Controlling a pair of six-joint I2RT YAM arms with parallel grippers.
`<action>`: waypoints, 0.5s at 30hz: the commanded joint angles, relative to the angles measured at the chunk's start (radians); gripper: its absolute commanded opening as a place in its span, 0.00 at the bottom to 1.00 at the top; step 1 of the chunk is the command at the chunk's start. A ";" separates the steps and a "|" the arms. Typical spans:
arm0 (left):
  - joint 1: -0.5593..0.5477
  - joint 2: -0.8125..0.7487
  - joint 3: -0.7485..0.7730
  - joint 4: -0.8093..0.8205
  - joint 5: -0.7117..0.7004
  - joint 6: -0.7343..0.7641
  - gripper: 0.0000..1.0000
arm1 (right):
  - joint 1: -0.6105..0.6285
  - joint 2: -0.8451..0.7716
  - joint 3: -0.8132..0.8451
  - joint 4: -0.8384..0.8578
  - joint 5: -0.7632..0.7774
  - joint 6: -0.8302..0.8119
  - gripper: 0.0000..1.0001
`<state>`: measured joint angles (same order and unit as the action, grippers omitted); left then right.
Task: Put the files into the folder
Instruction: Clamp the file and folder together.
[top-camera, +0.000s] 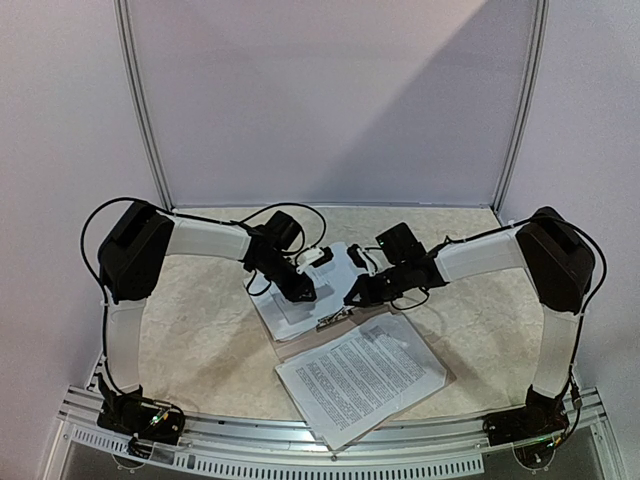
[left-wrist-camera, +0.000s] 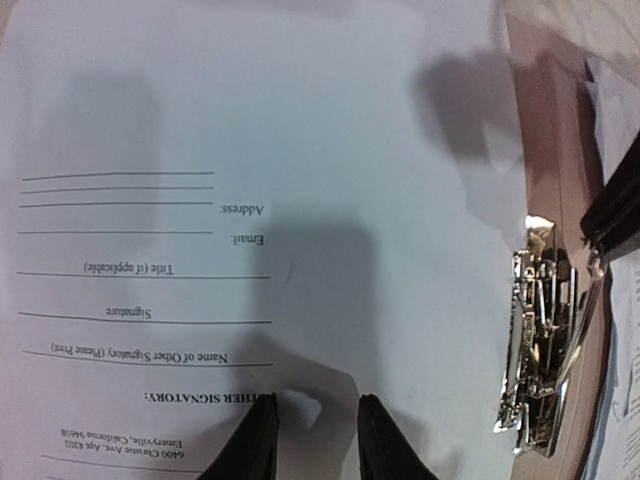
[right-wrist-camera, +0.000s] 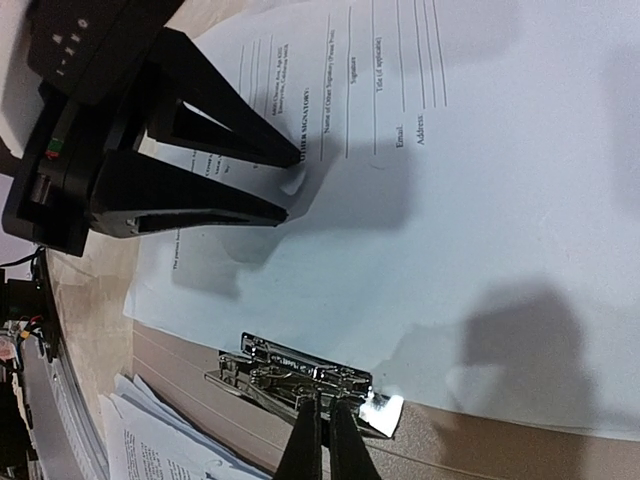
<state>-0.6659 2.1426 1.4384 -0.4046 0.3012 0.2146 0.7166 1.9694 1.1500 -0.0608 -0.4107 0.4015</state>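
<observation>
Left wrist view: the left hand (left-wrist-camera: 315, 440) has its fingers apart, tips pressed on a white sheet (left-wrist-camera: 300, 120) that lies on the open folder (left-wrist-camera: 560, 130) on the table (top-camera: 200, 320). The right hand (right-wrist-camera: 322, 445) is pinched together at the folder's metal clip (right-wrist-camera: 300, 375). More files (top-camera: 360, 375) lie nearer the arms.

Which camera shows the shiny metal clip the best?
The right wrist view: the metal clip lies sharp on the tan folder, partly covered by the right gripper's fingertips. The left wrist view shows the clip close too, but glaring. The top view shows only a tiny glint.
</observation>
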 joint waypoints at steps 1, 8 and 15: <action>-0.023 0.077 -0.030 -0.125 -0.003 0.005 0.30 | 0.000 0.115 -0.103 -0.103 0.166 -0.014 0.00; -0.023 0.077 -0.030 -0.126 -0.005 0.002 0.30 | 0.002 0.128 -0.191 -0.061 0.179 0.013 0.00; -0.023 0.081 -0.028 -0.127 -0.002 0.002 0.30 | 0.002 0.151 -0.208 -0.030 0.182 0.031 0.00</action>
<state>-0.6659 2.1437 1.4410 -0.4068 0.3000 0.2161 0.7101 1.9797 1.0229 0.1326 -0.4038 0.4652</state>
